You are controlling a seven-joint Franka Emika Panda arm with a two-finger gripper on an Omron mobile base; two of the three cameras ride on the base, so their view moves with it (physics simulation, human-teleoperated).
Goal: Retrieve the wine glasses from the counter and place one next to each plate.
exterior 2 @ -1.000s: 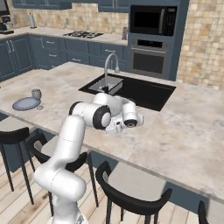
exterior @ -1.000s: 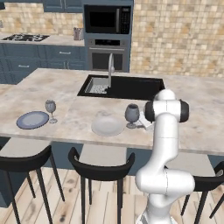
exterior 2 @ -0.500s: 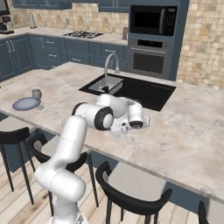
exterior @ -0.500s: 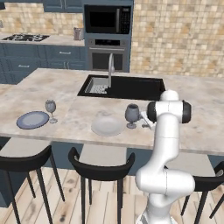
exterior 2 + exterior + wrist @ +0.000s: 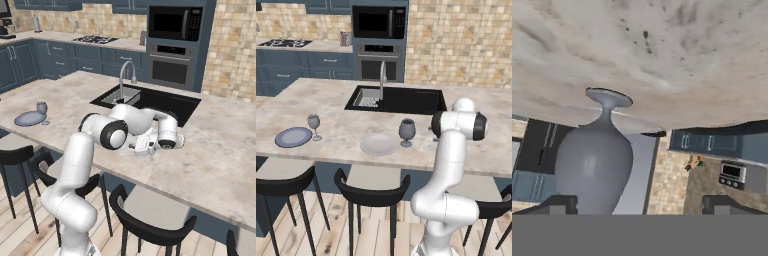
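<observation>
Both wine glasses stand on the island top (image 5: 331, 102). The dark grey goblet (image 5: 407, 131) is just right of the pale plate (image 5: 379, 144). The slim clear glass (image 5: 314, 123) is right beside the blue-grey plate (image 5: 293, 136). My gripper (image 5: 136, 148) hangs open a short way right of the goblet. In the hand view, which is rolled upside down, the goblet (image 5: 594, 160) stands free near the left fingertip (image 5: 559, 202), and my gripper (image 5: 639, 204) touches nothing. The counter (image 5: 316, 46) with the hob is at the back left.
The black sink (image 5: 398, 99) with its faucet (image 5: 381, 79) sits behind the pale plate. Bar stools (image 5: 371, 192) line the island's near edge. A small upright container stands on the back counter beside the oven column (image 5: 378, 47).
My gripper has drawn back to the right, away from the goblet, with its jaws still wide. The goblet stays where it stood, beside the pale plate.
</observation>
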